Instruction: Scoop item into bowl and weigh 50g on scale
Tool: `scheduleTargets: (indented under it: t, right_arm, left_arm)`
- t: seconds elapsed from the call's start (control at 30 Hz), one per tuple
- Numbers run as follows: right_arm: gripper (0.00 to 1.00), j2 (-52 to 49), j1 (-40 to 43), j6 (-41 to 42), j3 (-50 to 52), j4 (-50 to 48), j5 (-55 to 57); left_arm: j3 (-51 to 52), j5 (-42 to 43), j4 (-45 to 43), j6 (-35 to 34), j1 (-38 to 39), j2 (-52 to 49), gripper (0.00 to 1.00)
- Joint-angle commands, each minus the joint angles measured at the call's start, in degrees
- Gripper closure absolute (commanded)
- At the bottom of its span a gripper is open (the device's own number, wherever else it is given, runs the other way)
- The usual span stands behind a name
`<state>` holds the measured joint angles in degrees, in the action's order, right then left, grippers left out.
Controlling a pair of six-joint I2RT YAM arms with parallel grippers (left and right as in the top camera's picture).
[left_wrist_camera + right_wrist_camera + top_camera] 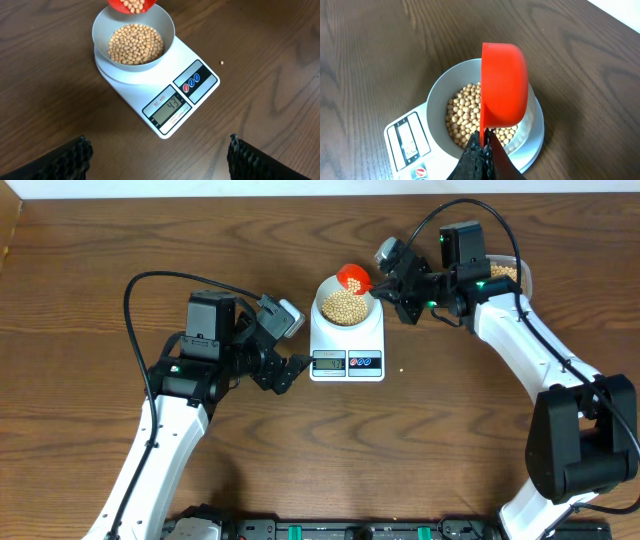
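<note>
Red scoop (502, 85) in right jaws, above bowl (438, 98)

White links (165, 435), blk joints (210, 320), green LEDs (481, 284), blk cables (150, 276); left tool (159, 141): ribbed blk fingers (65, 160).

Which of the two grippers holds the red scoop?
The right gripper: it is shut on the red scoop, tilted over the bowl. The left gripper is open and empty, beside the scale.

Setting: robotics laboratory test station. Indicators: the left arm (165, 440) and right arm (530, 350), both white and black, rise from a black mounting rail (330, 530) at the near edge of a wood-grain tabletop (100, 260). A digital scale (347, 361) stands mid-tabletop.
</note>
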<state>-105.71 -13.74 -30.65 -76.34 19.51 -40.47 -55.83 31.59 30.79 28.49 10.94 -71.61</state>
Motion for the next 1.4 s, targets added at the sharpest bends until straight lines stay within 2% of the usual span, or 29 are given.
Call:
scheduleTargets:
  t: [0.0, 0.23, 0.7, 1.0, 1.37]
  right_arm:
    - [0.99, 0.00, -0.24, -1.16, 0.07, 0.02, -0.37]
    - [0.99, -0.04, -0.24, -3.76, 0.07, -0.02, -0.37]
    - [0.99, -0.04, -0.28, -3.63, 0.07, 0.26, -0.17]
    - [0.99, -0.04, -0.28, 5.18, 0.07, 0.24, -0.17]
    - [0.99, -0.04, -0.28, 5.77, 0.07, 0.20, -0.17]
  left_arm:
    - [0.39, 0.33, 0.00, -0.28, -0.13, 0.55, 0.11]
    - [0.39, 0.33, 0.00, -0.28, -0.13, 0.55, 0.11]
    - [0.39, 0.33, 0.00, -0.28, -0.13, 0.55, 0.11]
    - [0.39, 0.33, 0.00, -0.28, -0.13, 0.55, 0.11]
    - [0.39, 0.31, 0.00, -0.28, -0.13, 0.55, 0.11]
